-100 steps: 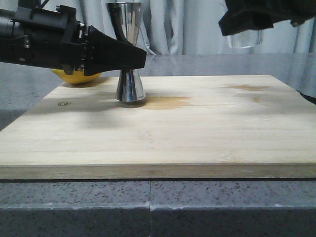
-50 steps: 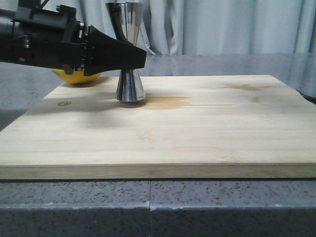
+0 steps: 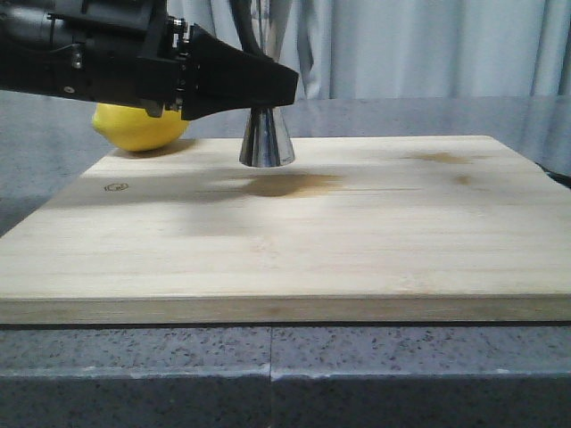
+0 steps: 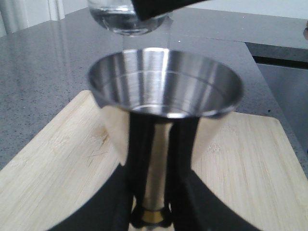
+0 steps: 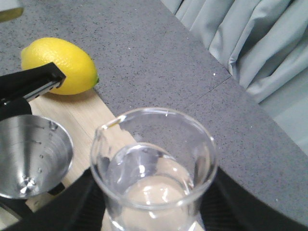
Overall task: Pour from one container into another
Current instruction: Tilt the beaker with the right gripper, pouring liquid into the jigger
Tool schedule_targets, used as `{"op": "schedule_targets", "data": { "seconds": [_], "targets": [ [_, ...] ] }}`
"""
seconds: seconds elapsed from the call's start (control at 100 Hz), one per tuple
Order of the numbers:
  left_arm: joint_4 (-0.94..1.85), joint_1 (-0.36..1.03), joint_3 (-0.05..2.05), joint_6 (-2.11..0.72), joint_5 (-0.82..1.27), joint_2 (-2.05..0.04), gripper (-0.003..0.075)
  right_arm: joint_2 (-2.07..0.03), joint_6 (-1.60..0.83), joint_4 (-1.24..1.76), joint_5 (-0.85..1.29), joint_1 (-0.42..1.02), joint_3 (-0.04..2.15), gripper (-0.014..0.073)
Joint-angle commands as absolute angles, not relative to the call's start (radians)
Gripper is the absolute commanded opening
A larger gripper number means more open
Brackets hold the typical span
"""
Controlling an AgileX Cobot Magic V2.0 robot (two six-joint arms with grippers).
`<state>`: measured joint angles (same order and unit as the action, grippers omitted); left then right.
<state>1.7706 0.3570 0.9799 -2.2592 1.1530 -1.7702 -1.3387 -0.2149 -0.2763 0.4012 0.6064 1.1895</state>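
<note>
My left gripper is shut on the waist of the steel jigger and holds it upright, its base clear of the wooden board. In the left wrist view the jigger's open cup fills the middle, with the gold band between my black fingers. The clear glass beaker hangs just beyond and above the cup. My right gripper is shut on the beaker, which stands upright with clear liquid in it, spout toward the jigger. The right gripper is outside the front view.
A yellow lemon lies on the board's far left corner, also seen as the lemon past the left finger. Brown stains mark the board. Curtains hang behind.
The left gripper has lifted the jigger off the board and carried it a little right. The right gripper with the beaker has risen out of the front view.
</note>
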Motion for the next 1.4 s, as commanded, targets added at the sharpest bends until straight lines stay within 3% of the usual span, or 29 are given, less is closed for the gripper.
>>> {"op": "schedule_targets", "data": {
  "seconds": [0.0, 0.57, 1.39],
  "targets": [
    [1.846, 0.367, 1.007, -2.26, 1.249, -1.735, 0.0114, -1.31, -0.266, -0.301, 0.343, 0.616, 1.23, 0.0284],
    [1.846, 0.367, 1.007, -2.26, 1.249, -1.735, 0.0114, -1.318, -0.455, -0.309, 0.354, 0.646, 1.23, 0.0284],
    [1.846, 0.367, 1.007, -2.26, 1.218, -1.735, 0.0114, -1.345, -0.456, -0.514, 0.341, 0.693, 1.23, 0.0279]
  ]
}}
